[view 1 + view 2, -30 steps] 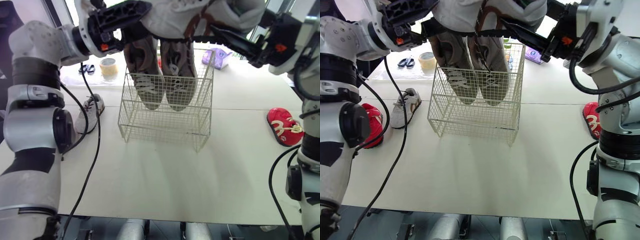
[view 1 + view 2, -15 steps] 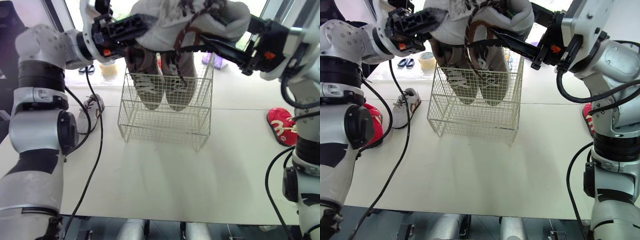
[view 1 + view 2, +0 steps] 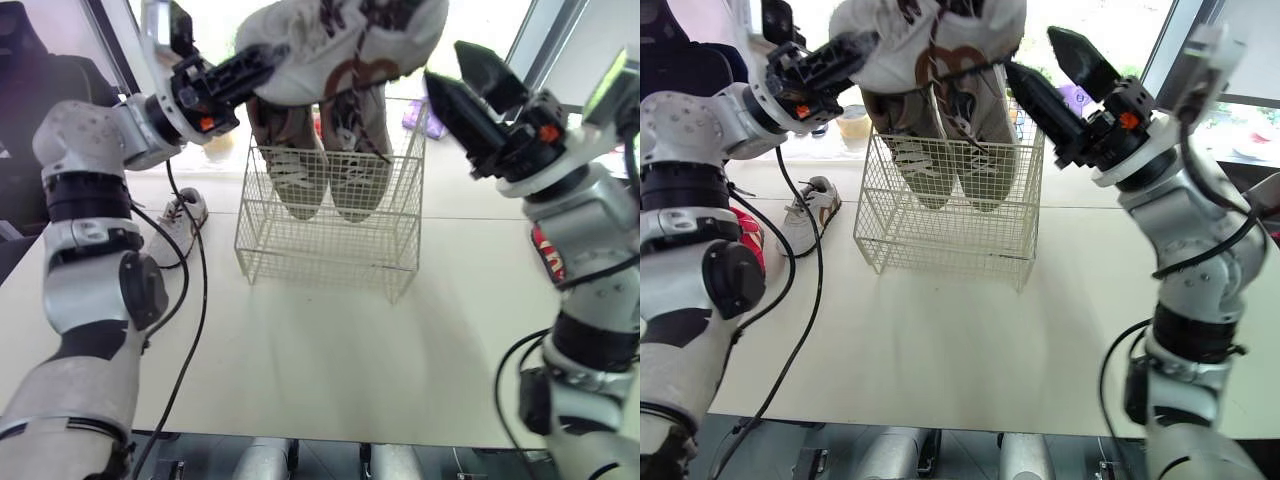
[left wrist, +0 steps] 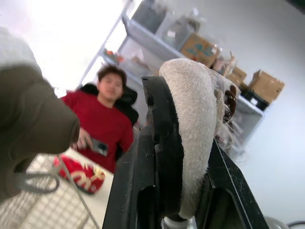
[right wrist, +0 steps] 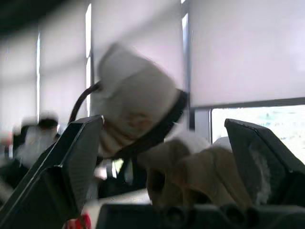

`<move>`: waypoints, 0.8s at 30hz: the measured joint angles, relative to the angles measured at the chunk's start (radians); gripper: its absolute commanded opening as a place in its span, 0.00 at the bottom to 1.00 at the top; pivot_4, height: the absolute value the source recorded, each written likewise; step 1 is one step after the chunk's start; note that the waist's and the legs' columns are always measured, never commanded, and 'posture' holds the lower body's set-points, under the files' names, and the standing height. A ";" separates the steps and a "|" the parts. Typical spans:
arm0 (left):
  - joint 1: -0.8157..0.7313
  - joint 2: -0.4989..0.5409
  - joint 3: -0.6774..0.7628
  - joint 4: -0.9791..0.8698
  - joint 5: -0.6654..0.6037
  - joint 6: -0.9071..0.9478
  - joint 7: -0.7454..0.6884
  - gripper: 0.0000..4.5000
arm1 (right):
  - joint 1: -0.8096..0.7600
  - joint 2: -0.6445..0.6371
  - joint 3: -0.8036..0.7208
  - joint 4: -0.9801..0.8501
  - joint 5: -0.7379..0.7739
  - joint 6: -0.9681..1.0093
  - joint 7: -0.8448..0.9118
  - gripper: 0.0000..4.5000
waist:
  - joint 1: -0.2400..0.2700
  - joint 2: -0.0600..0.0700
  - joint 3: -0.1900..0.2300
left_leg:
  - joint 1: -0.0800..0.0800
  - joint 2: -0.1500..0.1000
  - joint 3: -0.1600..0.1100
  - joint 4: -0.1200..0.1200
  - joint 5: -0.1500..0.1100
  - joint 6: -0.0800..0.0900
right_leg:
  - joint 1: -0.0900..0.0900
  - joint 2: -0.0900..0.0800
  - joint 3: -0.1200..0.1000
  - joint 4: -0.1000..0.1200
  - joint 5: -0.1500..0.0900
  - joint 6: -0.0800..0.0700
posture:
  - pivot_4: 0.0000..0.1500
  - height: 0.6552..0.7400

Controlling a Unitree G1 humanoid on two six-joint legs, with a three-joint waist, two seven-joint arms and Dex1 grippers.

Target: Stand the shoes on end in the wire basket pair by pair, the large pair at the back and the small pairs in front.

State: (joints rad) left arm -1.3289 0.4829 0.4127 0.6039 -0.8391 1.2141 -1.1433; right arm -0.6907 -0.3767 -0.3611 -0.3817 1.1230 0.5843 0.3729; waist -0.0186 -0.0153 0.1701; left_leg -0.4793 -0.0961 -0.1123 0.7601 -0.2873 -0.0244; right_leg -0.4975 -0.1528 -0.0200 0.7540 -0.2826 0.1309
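A white shoe with brown trim (image 3: pixel 340 45) hangs above the white wire basket (image 3: pixel 330 225). My left gripper (image 3: pixel 255 70) is shut on the shoe's rim, and the left wrist view shows the fuzzy edge (image 4: pixel 193 138) clamped between its fingers. Two large grey shoes (image 3: pixel 300 165) stand on end, toes down, at the back of the basket. My right gripper (image 3: pixel 1030 50) is open just right of the held shoe and touches nothing. The right wrist view looks between its spread fingers (image 5: pixel 71 162) at the shoe (image 5: pixel 136 109).
A small white sneaker (image 3: pixel 180 225) lies on the table left of the basket, with a red shoe (image 3: pixel 752 240) beside it. Another red shoe (image 3: pixel 548 255) lies at the right, partly behind my right arm. A tape roll (image 3: pixel 852 120) sits behind the basket. A person in red (image 4: pixel 102 126) sits beyond the table.
My right gripper has opened and let go of the white shoe. The left gripper has shut on the shoe and now holds it alone.
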 measured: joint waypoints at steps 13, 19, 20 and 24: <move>0.170 -0.251 0.220 -0.436 -0.368 -0.070 0.502 0.06 | -0.080 0.383 0.250 -0.058 0.171 -0.090 -0.275 0.99 | -0.021 0.000 -0.001 | 0.002 -0.001 0.000 0.003 -0.001 0.003 | 0.000 0.004 0.000 0.005 0.001 -0.001 | 1.00 0.05; 0.249 -0.269 0.190 -0.465 -0.428 -0.103 0.587 0.06 | -0.143 0.335 0.239 0.011 0.086 -0.113 -0.226 0.99 | -0.024 0.000 -0.001 | 0.002 -0.002 0.000 0.004 -0.002 0.003 | 0.000 0.004 0.000 0.006 0.001 -0.001 | 1.00 0.05; 0.256 -0.271 0.188 -0.467 -0.439 -0.112 0.595 0.06 | -0.150 0.335 0.240 0.017 0.073 -0.115 -0.223 0.99 | -0.024 0.000 -0.001 | 0.002 -0.001 0.000 0.004 -0.002 0.003 | 0.000 0.004 0.000 0.006 0.001 -0.001 | 1.00 0.05; 0.262 -0.272 0.154 -0.476 -0.472 -0.129 0.617 0.06 | -0.179 0.336 0.236 0.053 0.003 -0.158 -0.215 0.99 | -0.025 0.000 -0.001 | 0.002 -0.002 0.000 0.004 -0.002 0.003 | 0.000 0.004 0.000 0.006 0.001 -0.001 | 1.00 0.05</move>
State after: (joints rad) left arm -1.0670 0.2114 0.5671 0.1282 -1.3107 1.0851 -0.5264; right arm -0.8696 -0.0409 -0.1255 -0.3282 1.1264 0.4265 0.1580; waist -0.0433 -0.0151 0.1696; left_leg -0.4777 -0.0976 -0.1127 0.7643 -0.2889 -0.0213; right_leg -0.4979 -0.1493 -0.0200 0.7604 -0.2815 0.1296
